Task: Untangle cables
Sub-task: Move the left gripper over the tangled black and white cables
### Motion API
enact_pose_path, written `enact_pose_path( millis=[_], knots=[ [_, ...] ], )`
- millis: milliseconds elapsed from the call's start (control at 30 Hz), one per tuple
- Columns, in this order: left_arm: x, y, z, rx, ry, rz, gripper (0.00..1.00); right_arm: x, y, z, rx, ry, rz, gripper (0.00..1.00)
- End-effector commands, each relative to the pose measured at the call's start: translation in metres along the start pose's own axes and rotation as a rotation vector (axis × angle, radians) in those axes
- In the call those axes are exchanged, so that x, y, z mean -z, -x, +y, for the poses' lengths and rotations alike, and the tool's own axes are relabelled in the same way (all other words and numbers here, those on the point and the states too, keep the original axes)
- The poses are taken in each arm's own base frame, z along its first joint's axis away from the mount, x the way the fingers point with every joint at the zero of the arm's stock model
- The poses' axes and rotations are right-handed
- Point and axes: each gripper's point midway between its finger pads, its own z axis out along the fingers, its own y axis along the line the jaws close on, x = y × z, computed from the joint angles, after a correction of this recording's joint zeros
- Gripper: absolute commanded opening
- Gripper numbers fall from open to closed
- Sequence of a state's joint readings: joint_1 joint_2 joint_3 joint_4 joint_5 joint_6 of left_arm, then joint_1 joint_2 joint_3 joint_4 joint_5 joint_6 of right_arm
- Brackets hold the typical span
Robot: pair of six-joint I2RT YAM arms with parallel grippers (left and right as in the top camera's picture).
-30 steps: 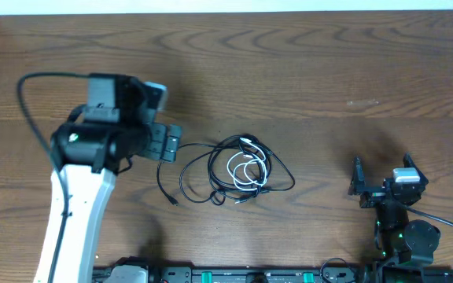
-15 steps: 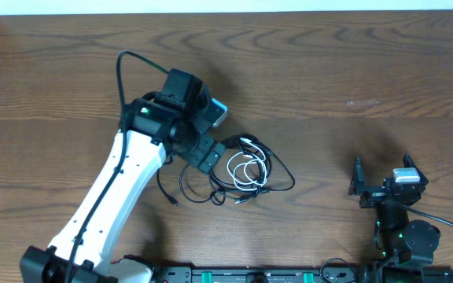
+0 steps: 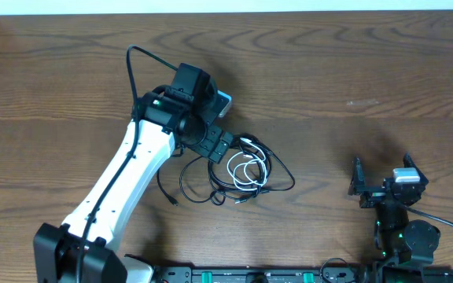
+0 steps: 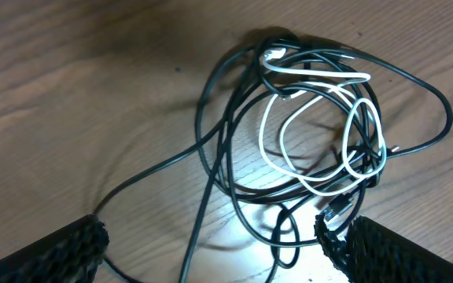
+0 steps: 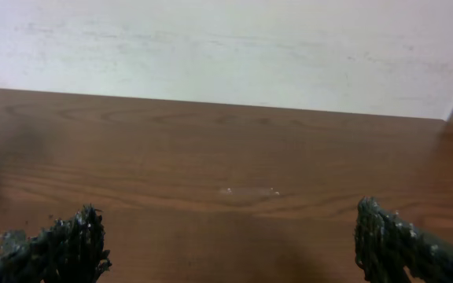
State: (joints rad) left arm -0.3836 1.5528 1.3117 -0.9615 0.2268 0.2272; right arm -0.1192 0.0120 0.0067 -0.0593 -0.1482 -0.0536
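Observation:
A tangle of thin black cables (image 3: 211, 169) with a shorter white cable (image 3: 248, 167) looped inside lies on the wooden table at the middle. In the left wrist view the black loops (image 4: 234, 169) and the white cable (image 4: 321, 130) lie just ahead of the fingers. My left gripper (image 3: 218, 147) is open and hovers over the upper left edge of the tangle; black strands run between its fingers (image 4: 219, 255). My right gripper (image 3: 380, 179) is open and empty at the right, far from the cables, and shows only bare table between its fingers (image 5: 230, 244).
The wooden table (image 3: 352, 71) stretches around the tangle. A loose black plug end (image 3: 171, 201) trails out to the lower left of the tangle. A pale wall (image 5: 226, 47) stands behind the table's far edge. The arm bases sit at the front edge.
My left arm has swung right from the table's left side to the tangle, and its open gripper now sits over the tangle's upper left. The right arm has not moved.

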Motion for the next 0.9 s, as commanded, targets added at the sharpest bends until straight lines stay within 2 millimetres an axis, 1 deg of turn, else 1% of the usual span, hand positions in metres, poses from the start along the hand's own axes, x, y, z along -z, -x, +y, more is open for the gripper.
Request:
enact_pose_path(
  millis=[0, 233, 433, 600, 800, 867],
  knots=[
    [-0.006, 0.004, -0.004, 0.021, -0.031, 0.012, 0.98, 0.000, 0.000, 0.003, -0.015, 0.010, -0.001, 0.99],
    [-0.019, 0.001, -0.003, 0.026, -0.038, 0.051, 0.97, 0.000, 0.000, 0.003, -0.015, 0.010, -0.001, 0.99],
    [-0.031, -0.001, -0.016, 0.005, -0.079, 0.083, 0.98, 0.000, 0.000, 0.003, -0.015, 0.011, -0.001, 0.99],
    [-0.035, 0.001, -0.026, -0.028, -0.086, 0.086, 0.97, 0.000, 0.000, 0.003, -0.015, 0.010, -0.001, 0.99],
    [-0.041, 0.001, -0.028, -0.034, -0.091, 0.096, 0.98, 0.000, 0.000, 0.003, -0.015, 0.010, -0.001, 0.99],
    [-0.047, 0.000, -0.028, -0.031, -0.093, 0.114, 0.98, 0.000, 0.000, 0.003, -0.015, 0.011, -0.001, 0.99]
  ],
)
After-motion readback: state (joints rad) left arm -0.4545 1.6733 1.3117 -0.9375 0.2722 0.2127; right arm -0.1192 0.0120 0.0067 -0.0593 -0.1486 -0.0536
